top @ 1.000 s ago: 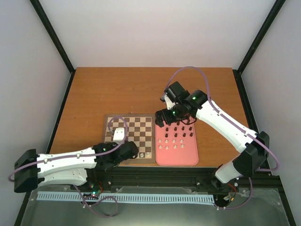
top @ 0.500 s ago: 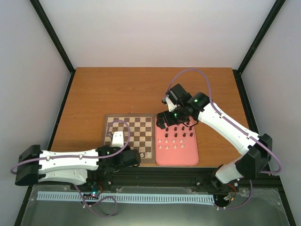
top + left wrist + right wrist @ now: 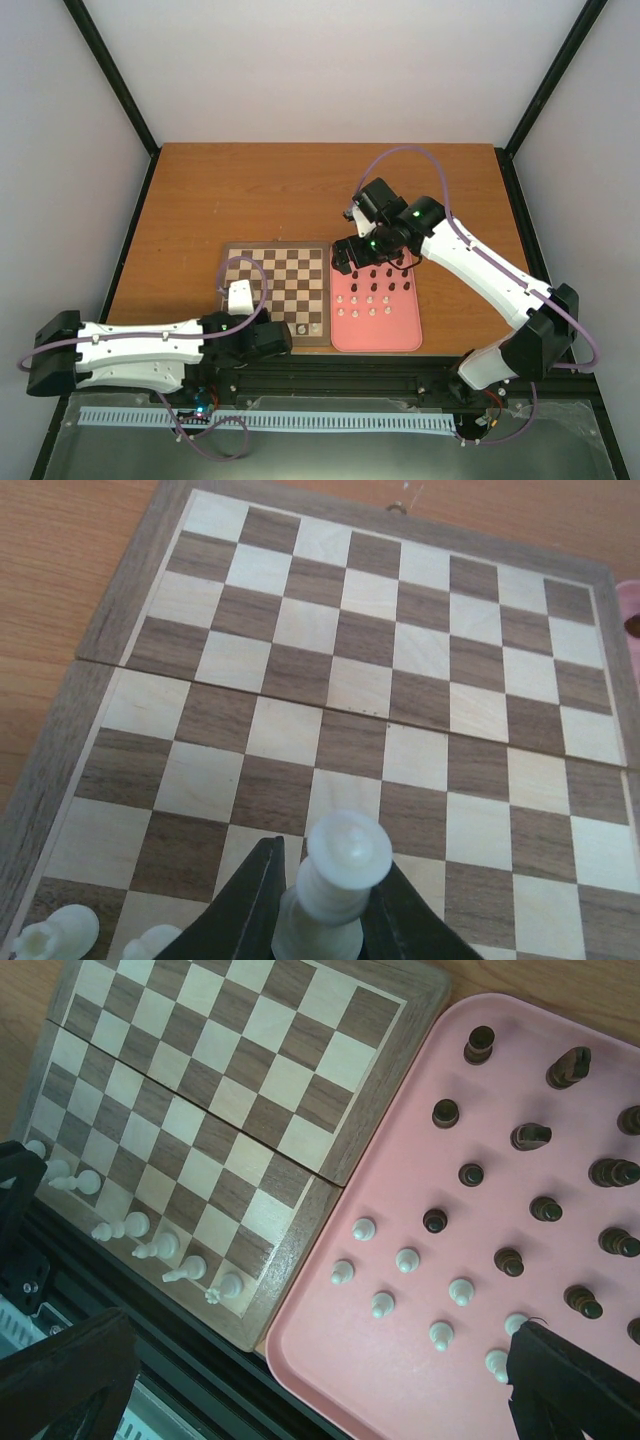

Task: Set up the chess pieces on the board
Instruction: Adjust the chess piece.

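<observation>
Left claw (image 3: pixel 320 925) is clamped tight on a cream-white piece (image 3: pixel 340 870). It has one dark finger (image 3: pixel 250 900) on each side of the stem, and the piece stands upright between them. On the wrist cam the piece's base runs off the bottom edge, so I can't tell if it's touching the wood or hanging just above it. It sits over the near rows of the board (image 3: pixel 400 680), toward the left side. Two more white pieces (image 3: pixel 58 938) poke up just beside it, at the bottom-left corner of that view.

Over on the right wrist cam you can see a string of white pieces along the board's near edge (image 3: pixel 130 1225), all upright, each on its own square.

Right claw (image 3: pixel 372 255) is spread wide with nothing in it. Its fingers (image 3: pixel 65 1375) show only at the bottom corners of its own cam. From above it hangs over the far end of the pink tray (image 3: pixel 375 338), right over the dark pieces (image 3: pixel 470 1173). Those fill the far half of the tray, and the little white pawns (image 3: pixel 407 1258) stand in the near half.

The tray sits snug along the board's right rim, though I can't say if they actually touch. Both are on the wooden table (image 3: pixel 250 190), close to its near edge.
</observation>
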